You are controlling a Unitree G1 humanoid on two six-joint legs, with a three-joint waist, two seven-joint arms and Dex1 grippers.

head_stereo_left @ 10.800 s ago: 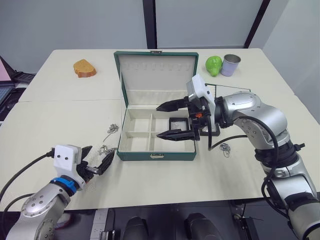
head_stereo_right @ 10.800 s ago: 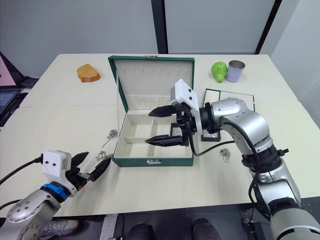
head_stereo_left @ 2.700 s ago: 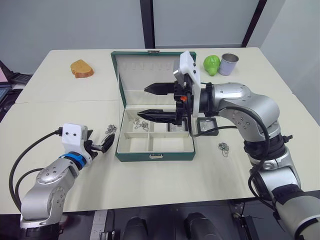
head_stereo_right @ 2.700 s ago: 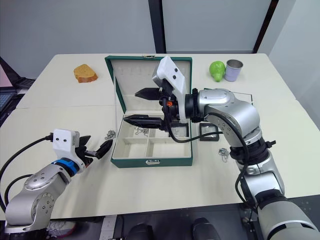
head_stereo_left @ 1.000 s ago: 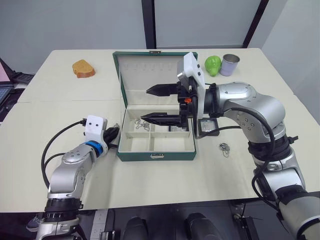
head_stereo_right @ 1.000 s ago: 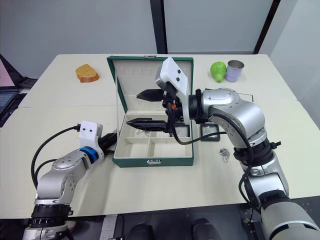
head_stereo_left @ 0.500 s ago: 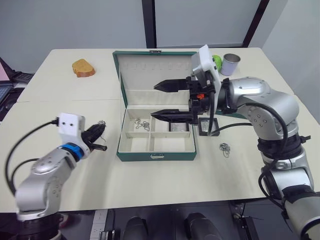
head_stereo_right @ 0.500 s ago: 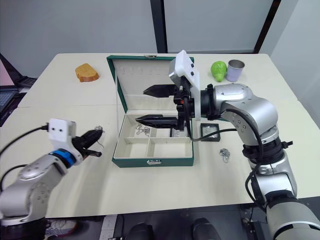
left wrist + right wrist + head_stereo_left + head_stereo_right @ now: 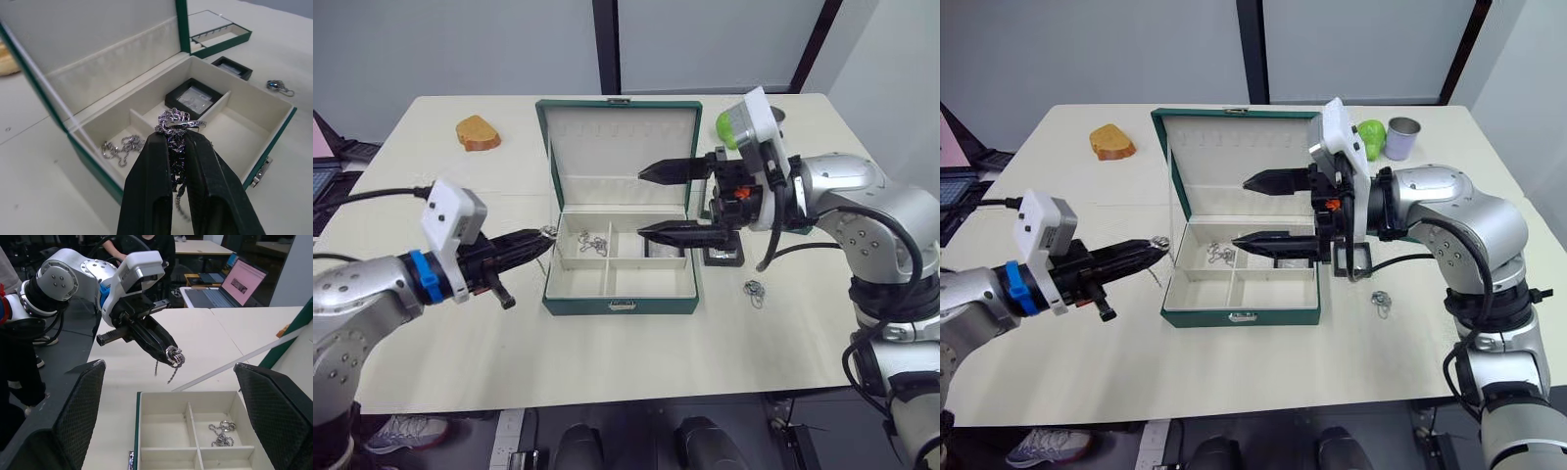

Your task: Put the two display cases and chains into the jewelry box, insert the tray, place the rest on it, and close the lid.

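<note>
left wrist view: left gripper (image 9: 172, 135) pinches 1 chain (image 9: 174, 120).

Both eye views look forward and down from head height onto the table (image 9: 607, 352), the open jewelry box (image 9: 619, 305) at frame centre. The left wrist view faces the box interior at close range. The right wrist view looks across the box's compartments toward the left gripper (image 9: 172, 355), in the frame's middle.

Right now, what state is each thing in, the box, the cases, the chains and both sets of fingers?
jewelry box: lid open, upright.
left gripper: fingers shut on a chain, held beside the box.
right gripper: fingers open, empty, above the box.
display case: inside the box.
second display case: on the table.
chain in box: back left compartment.
loose chain: on the table.
</note>
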